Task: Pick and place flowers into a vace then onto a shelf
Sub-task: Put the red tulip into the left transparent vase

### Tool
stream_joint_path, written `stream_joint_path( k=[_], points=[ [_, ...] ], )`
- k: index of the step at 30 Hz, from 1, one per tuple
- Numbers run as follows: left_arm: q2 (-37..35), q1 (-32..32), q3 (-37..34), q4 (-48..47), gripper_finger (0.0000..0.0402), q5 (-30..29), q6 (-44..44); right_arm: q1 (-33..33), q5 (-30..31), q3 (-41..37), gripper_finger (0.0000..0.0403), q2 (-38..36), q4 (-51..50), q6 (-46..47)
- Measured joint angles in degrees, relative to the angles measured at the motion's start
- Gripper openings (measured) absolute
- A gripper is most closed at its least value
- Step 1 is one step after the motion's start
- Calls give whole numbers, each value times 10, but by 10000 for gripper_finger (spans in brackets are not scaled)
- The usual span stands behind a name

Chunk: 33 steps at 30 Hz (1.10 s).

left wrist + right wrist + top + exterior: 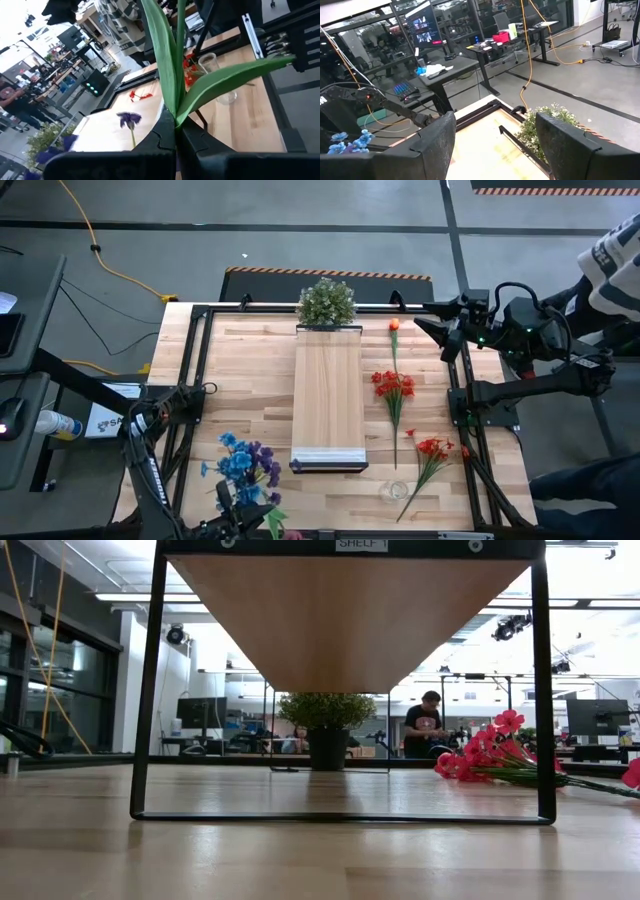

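Overhead, the shelf [328, 395] stands in the middle of the table [250, 380], its pale metal end edge toward the near side. A bushy green plant [326, 302] sits at the shelf's far end.

Flowers: a blue and purple bunch [243, 468] stands to the left of the shelf near the table's front edge. To the right of the shelf lie an orange bloom [394, 325] near the far edge, a dark red cluster [394, 386] beside the shelf's middle, and a bright red cluster [433, 448] nearer the front. A small clear glass vase [397, 491] stands at the front, touching or just beside the bright red flowers' stems; which one cannot be settled from above.

Left gripper [176, 131]: at the table's front left corner, by the blue and purple bunch. Its wrist view shows the fingers [157, 142] clenched on a green stem with long leaves [170, 70]; a purple bloom [129, 119] and the vase [210, 64] show beyond.

Right gripper [495, 135]: held off the table's far right corner, fingers [437, 137] spread apart and holding nothing, facing the plant [545, 125].

Table-level view: the shelf's wooden underside [345, 610] spans its black frame [148, 690]; the potted plant [325, 725] stands behind, red flowers [490, 755] lie at the right, and a person [425, 725] sits in the room beyond.
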Motion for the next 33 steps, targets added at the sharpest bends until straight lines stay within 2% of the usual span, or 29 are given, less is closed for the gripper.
stream_joint_path(
  k=[10,23,29,33],
  points=[
    [-3,1,0,3,30,2,-16,0,5,0,262,0,0,0],
    [-6,1,1,-3,30,51,-33,0,4,0,262,0,0,0],
    [-6,1,1,-57,30,78,-134,0,4,0,262,0,0,0],
    [-6,1,1,-73,30,77,-149,0,4,0,262,0,0,0]
  ],
)
